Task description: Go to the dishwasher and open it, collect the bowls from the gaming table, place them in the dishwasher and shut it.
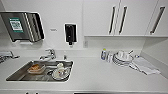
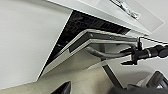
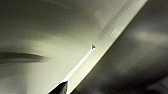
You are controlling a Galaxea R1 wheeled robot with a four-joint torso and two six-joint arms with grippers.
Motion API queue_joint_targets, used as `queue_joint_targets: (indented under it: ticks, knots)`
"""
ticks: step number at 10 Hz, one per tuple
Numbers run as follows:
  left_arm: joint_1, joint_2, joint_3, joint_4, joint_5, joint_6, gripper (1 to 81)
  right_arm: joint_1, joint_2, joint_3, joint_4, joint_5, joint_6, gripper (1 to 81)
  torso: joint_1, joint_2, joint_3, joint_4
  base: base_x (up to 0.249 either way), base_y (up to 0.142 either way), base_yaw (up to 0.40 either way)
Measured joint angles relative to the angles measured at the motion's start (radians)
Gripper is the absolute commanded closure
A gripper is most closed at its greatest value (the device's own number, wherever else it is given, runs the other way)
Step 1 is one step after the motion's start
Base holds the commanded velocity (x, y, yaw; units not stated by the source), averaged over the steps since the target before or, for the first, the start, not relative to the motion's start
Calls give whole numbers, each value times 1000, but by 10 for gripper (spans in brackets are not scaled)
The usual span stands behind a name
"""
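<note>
Steel-fronted dishwasher (image 2: 82, 47) door ajar, dark racks inside.

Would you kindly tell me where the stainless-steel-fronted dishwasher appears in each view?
Head view: cannot tell; probably below the white countertop.
Left wrist view: the stainless-steel-fronted dishwasher sits centre, door tilted ajar, dark racks behind it.
Right wrist view: too blurred to tell.
Shared landmark: none certain; a white cabinet front with metal handle is the nearest.
</note>
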Motion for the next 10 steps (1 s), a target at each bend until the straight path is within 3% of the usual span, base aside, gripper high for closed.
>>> queue_joint_targets:
  ticks: [2,5,7,8,9,10]
  knots:
    - [11,-2,1,0,15,0,10,-10,37,-42,-1,9,3,10,-2,-1,1,0,-87,0,0]
    - [9,0,1,0,13,0,10,-53,73,-58,-17,-111,7,10,-2,-1,0,0,-91,0,0]
    - [8,0,1,0,13,0,10,-80,95,-90,-6,-109,50,10,-1,0,0,0,-92,0,0]
    - [8,0,1,0,13,0,10,-65,94,-91,-8,-109,36,10,0,0,0,0,-92,0,0]
    - [9,0,1,0,15,0,10,-49,92,-89,-28,-124,-24,10,0,0,0,0,-92,0,0]
    - [11,-1,1,0,15,0,10,-47,93,-89,-34,-126,-25,10,0,-1,0,0,-92,0,0]
